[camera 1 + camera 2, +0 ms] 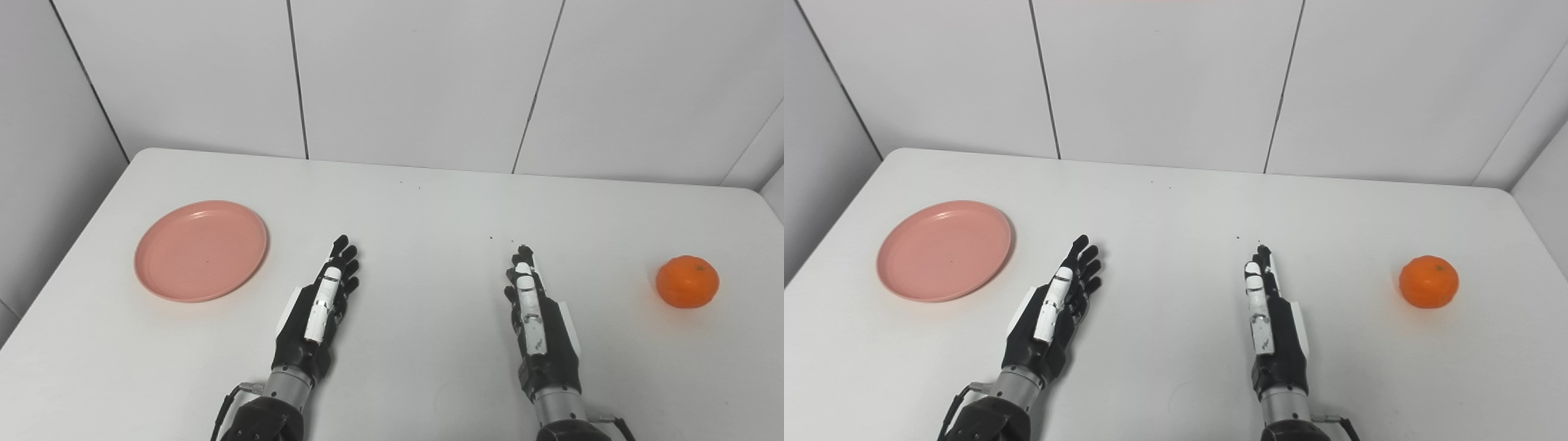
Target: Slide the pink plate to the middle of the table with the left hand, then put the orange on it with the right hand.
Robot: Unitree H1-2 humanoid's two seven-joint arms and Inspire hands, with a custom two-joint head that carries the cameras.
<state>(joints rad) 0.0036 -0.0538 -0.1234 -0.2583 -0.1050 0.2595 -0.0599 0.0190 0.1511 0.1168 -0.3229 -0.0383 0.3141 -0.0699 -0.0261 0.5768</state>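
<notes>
Nothing done yet, by the look of it. Both steps left.

Pink plate (201,250) far over on the left side of the white table (416,202), not in the middle. Flat, right way up, nothing on it.

Orange (687,281) far over on the right side, sitting on the bare table. Well apart from the plate.

Left hand (321,309) low over the near part of the table, just right of the plate but not touching it. Fingers (344,254) out straight and a little apart. Holding nothing.

Right hand (534,318) also low over the near part of the table, well left of the orange. Fingers out straight and close together. Holding nothing too.

Middle of the table, out past the 2 hands, bare.

Step 1 left: left hand to the plate, then a push toward the middle. Step 2 left: right hand to the orange, a grab, a lift, then down onto the plate.
</notes>
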